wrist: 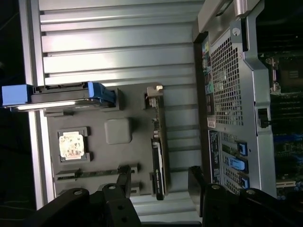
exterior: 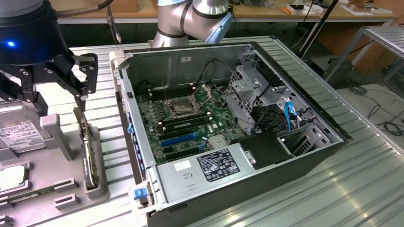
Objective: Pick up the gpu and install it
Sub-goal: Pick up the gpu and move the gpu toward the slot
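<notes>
Grey holder point(wrist: 132, 113) on counter, beside open case point(wrist: 227, 85). The gpu point(wrist: 158, 156) stands on edge in a slot along the holder's case-side edge, its faces exposed for pinching, I judge. The gripper point(wrist: 160, 183) hovers over it, jaws wide apart, one either side, nothing held.

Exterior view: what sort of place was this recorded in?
Probably a robotics lab or workshop set up for computer assembly: an open desktop case with its motherboard exposed lies on a ribbed metal table, a grey tray beside it holds the gpu and other parts, and a cluttered workbench stands behind.
</notes>
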